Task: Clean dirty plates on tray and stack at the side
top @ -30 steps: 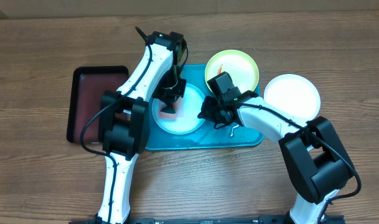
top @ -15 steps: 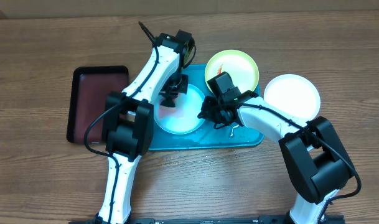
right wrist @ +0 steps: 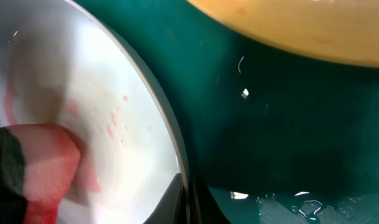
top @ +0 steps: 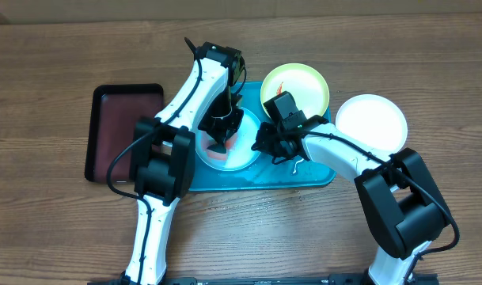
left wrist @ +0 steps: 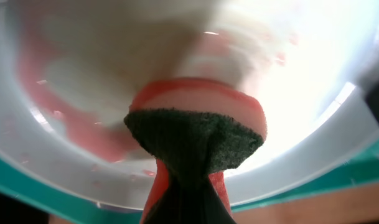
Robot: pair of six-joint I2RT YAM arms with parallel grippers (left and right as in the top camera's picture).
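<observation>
The blue plate [top: 244,157] lies in the tray [top: 308,176], toward its 9 o'clock end. The green plate [top: 304,95] overhangs the tray's 1 o'clock corner, and the white plate [top: 371,123] sits off the tray on the table [top: 58,229], at 3 o'clock. A black tray [top: 118,127] lies beyond the 9 o'clock end. The left gripper [top: 223,131] is clamped on a sponge [left wrist: 195,134], pink with a dark green scrub face, and presses it into the plate's bowl, where red smears and droplets show. The right gripper [top: 266,145] meets the plate's 3 o'clock rim and looks pinched on it, steadying it. The plate is likely light, stiff plastic, and both it and the tray floor look wet, so it would skate under the sponge's push if not held. The thin raised rim is the only real place to grip, and a slippery one, so a pinch set well onto it looks safest. Against the frame 0.5 s ago, the left gripper has come from the plate's 12 o'clock edge back toward its middle, so pink sponge shows again at 6 o'clock of the fingers. The right arm and all 3 plates have not shifted.
</observation>
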